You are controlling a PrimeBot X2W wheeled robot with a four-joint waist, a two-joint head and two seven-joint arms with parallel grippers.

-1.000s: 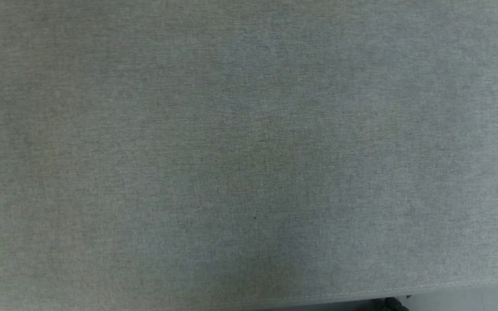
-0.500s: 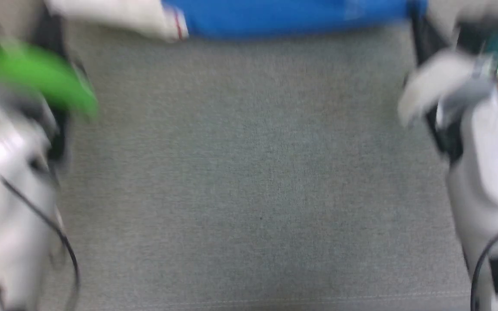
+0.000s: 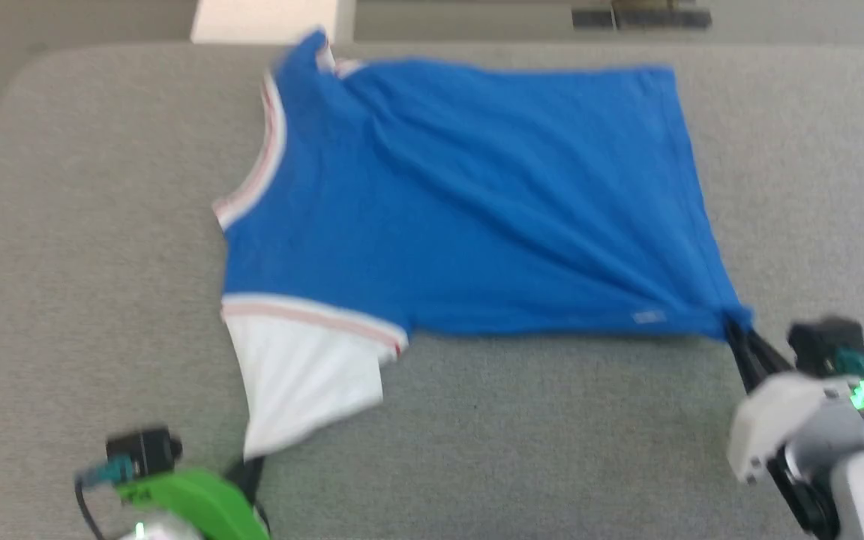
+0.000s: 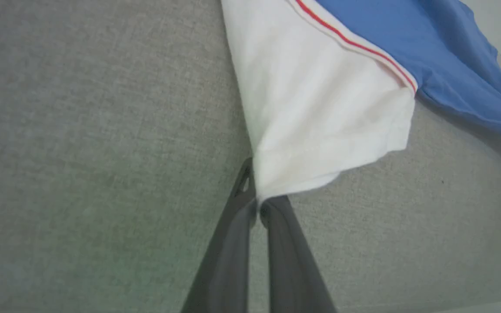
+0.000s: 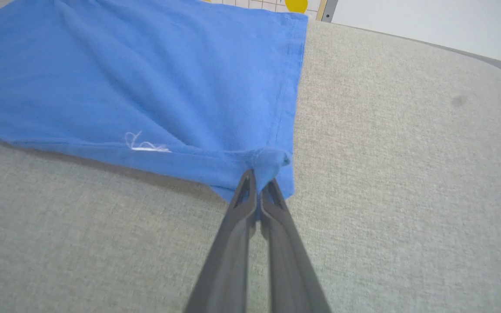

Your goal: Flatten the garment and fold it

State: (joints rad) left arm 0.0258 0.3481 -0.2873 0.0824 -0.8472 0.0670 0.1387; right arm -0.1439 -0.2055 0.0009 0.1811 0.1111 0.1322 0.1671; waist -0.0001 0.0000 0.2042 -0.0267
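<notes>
The left end effector (image 4: 257,204) clamps the garment (image 3: 462,202) by its sleeve (image 4: 320,108), the right end effector (image 5: 257,187) by its hem corner (image 5: 272,161). Uneven pulling could slip either pinch.

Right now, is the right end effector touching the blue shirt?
Touching. The right wrist view shows the right end effector pinching the garment at its bunched hem corner.

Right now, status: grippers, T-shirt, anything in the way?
Left gripper shut on white sleeve hem. Right gripper shut on T-shirt hem corner. T-shirt spread on grey padded surface, creases running to right grip. Nothing seen blocking.
</notes>
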